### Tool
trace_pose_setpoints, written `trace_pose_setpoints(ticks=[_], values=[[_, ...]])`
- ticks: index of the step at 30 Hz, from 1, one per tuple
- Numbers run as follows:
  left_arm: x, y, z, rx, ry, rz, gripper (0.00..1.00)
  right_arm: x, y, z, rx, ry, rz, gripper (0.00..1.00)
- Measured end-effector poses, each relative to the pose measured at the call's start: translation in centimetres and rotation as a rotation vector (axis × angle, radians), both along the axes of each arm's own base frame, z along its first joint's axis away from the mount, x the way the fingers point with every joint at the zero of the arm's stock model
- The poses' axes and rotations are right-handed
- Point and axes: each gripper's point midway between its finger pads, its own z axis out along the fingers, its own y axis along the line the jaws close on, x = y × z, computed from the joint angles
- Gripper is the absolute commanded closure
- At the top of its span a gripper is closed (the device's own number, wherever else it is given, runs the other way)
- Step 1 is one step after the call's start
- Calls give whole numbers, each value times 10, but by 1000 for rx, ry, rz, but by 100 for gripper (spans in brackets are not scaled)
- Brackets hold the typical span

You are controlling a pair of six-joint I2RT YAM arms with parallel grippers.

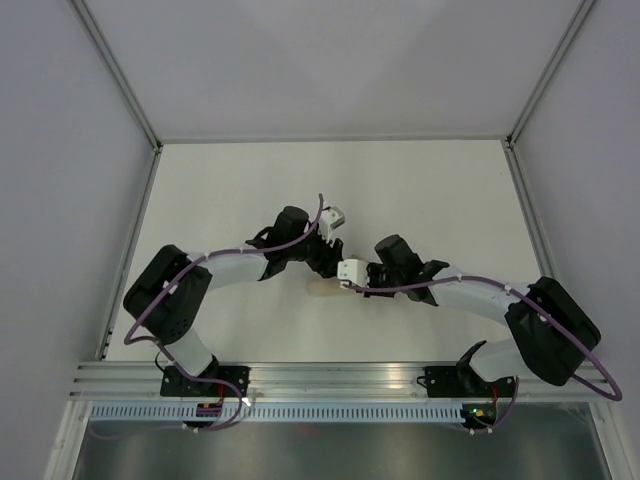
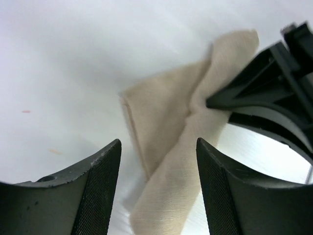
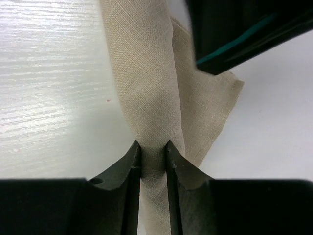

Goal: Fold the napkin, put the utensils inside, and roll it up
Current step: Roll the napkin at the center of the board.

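Beige napkin (image 3: pixel 146 88) pinched in right gripper (image 3: pixel 153 149); left gripper (image 2: pixel 158 143) straddles it, jaws wide.

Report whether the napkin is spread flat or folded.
Folded: the napkin forms a narrow layered strip, pinched between the right fingers.

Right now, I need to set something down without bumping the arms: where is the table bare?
Crowded: the middle, where the open left gripper and the right gripper, shut on the napkin, meet. Bare: the far half of the table, from there to its far edge, and a smaller near patch between the left arm and right arm.
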Motion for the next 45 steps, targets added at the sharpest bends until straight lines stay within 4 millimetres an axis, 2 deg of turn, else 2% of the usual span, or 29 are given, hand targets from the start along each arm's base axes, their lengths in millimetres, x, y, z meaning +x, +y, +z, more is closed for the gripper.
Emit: trace_pose_setpoints(ticks=[1,4,9,12,16,19,22,25,27,31,34,39,45], values=[[2,1,3,-3,-13,12,32,0,0,0,-1,17,1,98],[15,11,30,-34,-122,109,33,3,0,-1,-5,87,4,99],[24,43,73,-109,-289,300,32,12,1,-3,1,210,-1,100],[24,65,90,-151,-375,405,32,18,2,-5,11,282,-10,100],[20,90,94,-184,-446,500,31,29,4,-8,29,376,-27,99],[11,97,90,-202,-479,517,30,34,7,-9,41,436,-33,100],[1,87,90,-193,-519,475,30,37,9,-10,46,488,-39,100],[-11,69,90,-159,-585,391,28,38,10,-11,50,539,-46,99],[-18,54,83,-109,-614,322,27,39,11,-11,55,570,-51,99],[-33,17,56,34,-677,161,25,40,10,-12,61,617,-60,99],[-41,-2,32,129,-718,65,22,40,10,-12,66,641,-64,97],[-41,-8,1,243,-753,-25,18,41,9,-12,71,669,-70,95],[-33,-18,-18,315,-787,-81,18,41,9,-12,77,691,-74,95]])
